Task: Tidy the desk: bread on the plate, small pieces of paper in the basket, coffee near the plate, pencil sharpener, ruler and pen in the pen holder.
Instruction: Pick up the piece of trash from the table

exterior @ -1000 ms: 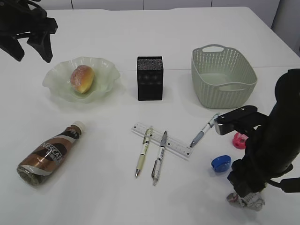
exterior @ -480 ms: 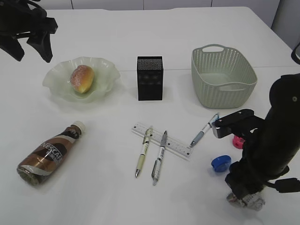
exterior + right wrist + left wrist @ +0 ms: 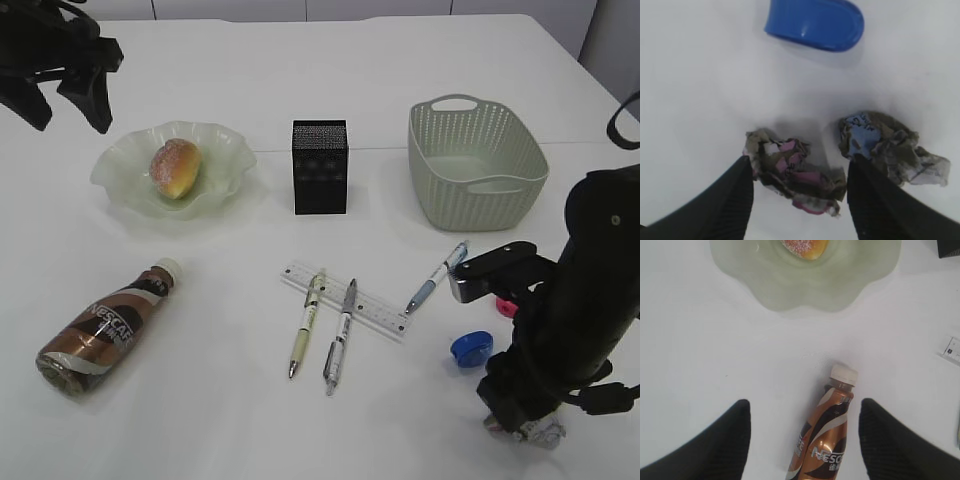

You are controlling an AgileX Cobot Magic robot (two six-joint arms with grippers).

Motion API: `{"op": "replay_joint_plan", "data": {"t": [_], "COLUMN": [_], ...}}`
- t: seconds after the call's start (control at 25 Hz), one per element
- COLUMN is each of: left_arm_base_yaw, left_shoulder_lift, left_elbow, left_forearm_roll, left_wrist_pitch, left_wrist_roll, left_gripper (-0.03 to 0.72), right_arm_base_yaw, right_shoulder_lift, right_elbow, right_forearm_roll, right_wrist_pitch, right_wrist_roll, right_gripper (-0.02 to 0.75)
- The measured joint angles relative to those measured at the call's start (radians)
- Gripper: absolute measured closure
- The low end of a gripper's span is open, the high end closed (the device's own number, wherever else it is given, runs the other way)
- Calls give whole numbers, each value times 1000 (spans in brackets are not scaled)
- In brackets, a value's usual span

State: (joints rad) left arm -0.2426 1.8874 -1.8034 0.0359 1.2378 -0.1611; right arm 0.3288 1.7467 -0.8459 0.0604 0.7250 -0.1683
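My right gripper [image 3: 800,162] is open and down at the table, its jaws either side of a crumpled pink paper wad [image 3: 795,172]. A second wad with blue print [image 3: 890,145] lies just right of it, touching the right finger. A blue pencil sharpener [image 3: 815,22] lies beyond; it also shows in the exterior view [image 3: 471,347]. My left gripper [image 3: 804,405] is open and high above the lying coffee bottle [image 3: 827,440]. Bread [image 3: 176,167] sits on the green plate [image 3: 120,185]. A ruler [image 3: 380,312] lies under two pens [image 3: 308,325].
The black pen holder [image 3: 320,167] stands at centre back, the green basket [image 3: 475,160] at back right. A blue pen [image 3: 437,277] and a pink sharpener [image 3: 508,305] lie near my right arm. The paper wads [image 3: 530,430] lie at the table's front right edge.
My right arm has sunk and shifted slightly left over the paper wads, covering more of the pink sharpener. The left arm has not moved.
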Motion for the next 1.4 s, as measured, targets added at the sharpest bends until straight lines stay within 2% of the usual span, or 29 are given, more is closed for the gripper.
{"op": "replay_joint_plan", "data": {"t": [0.76, 0.84, 1.04, 1.16, 1.4], "left_arm_base_yaw": [0, 0, 0, 0, 0], "left_shoulder_lift": [0, 0, 0, 0, 0], "left_elbow": [0, 0, 0, 0, 0], "left_forearm_roll": [0, 0, 0, 0, 2], "left_wrist_pitch": [0, 0, 0, 0, 0], "left_wrist_roll": [0, 0, 0, 0, 0], "left_gripper": [202, 202, 202, 202, 213], "right_arm_base_yaw": [0, 0, 0, 0, 0], "right_shoulder_lift": [55, 55, 55, 55, 55], "right_elbow": [-2, -2, -2, -2, -31], "right_forearm_roll": [-4, 0, 12, 14, 37], "right_wrist_pitch": [5, 5, 5, 5, 69], "right_wrist_roll": [0, 0, 0, 0, 0], "right_gripper": [280, 329, 585, 705, 724]}}
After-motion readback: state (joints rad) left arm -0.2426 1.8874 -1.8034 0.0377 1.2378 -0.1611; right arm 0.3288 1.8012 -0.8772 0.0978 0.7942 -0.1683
